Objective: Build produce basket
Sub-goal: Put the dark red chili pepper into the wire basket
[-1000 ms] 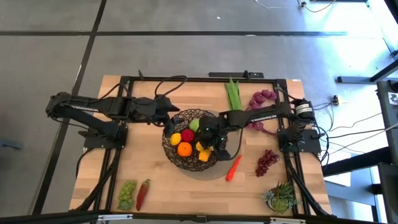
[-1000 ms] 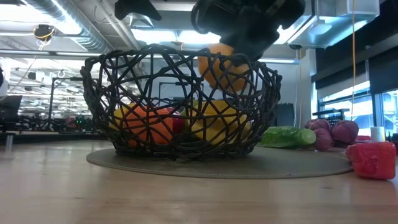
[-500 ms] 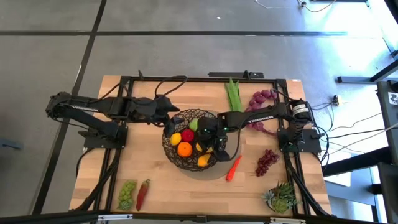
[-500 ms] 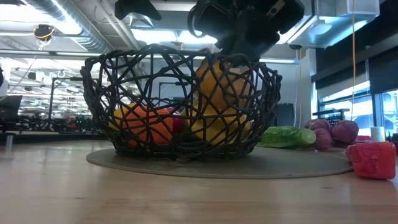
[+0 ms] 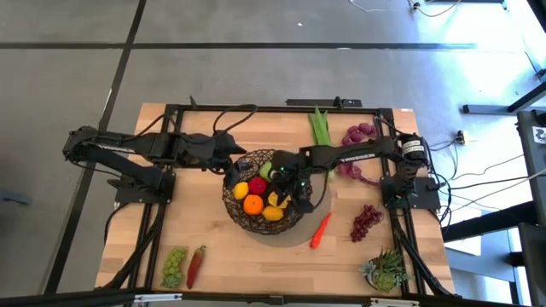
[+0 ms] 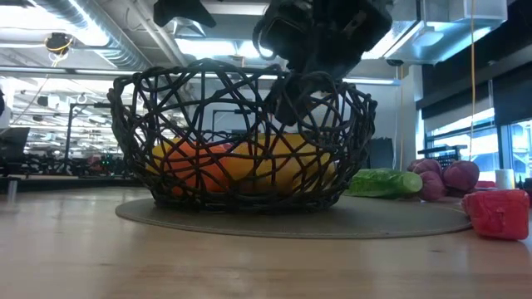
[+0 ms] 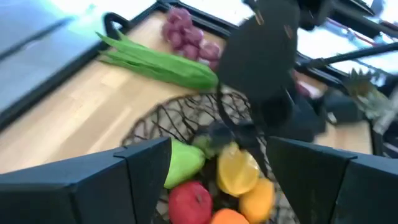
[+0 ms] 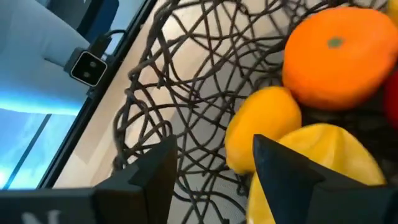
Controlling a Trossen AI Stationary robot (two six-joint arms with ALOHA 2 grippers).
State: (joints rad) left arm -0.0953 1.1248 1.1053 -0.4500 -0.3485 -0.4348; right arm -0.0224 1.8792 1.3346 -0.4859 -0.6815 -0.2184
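- Basket (image 5: pixel 247 213): dark open wire mesh, on grey round mat (image 6: pixel 399 221), mid-table.
- Inside: orange (image 5: pixel 253 205), red apple (image 5: pixel 258 186), lemon (image 5: pixel 241 189), green fruit (image 5: pixel 267 170), mango (image 8: pixel 314 168).
- Right gripper (image 5: pixel 291 189) over basket's rim, fingers apart, mango just ahead of them.
- Left gripper (image 5: pixel 235 154) beside opposite rim, fingers spread, empty.

Even, diffuse overhead lighting; shadows on the table (image 5: pixel 213 247) are soft. In the low view, bright ceiling fixtures (image 6: pixel 274 51) backlight the basket (image 6: pixel 241 137) into silhouette. Left wrist view is motion-blurred beyond the fingers (image 7: pixel 93 180); blue glare beside the right wrist fingers (image 8: pixel 137 180).
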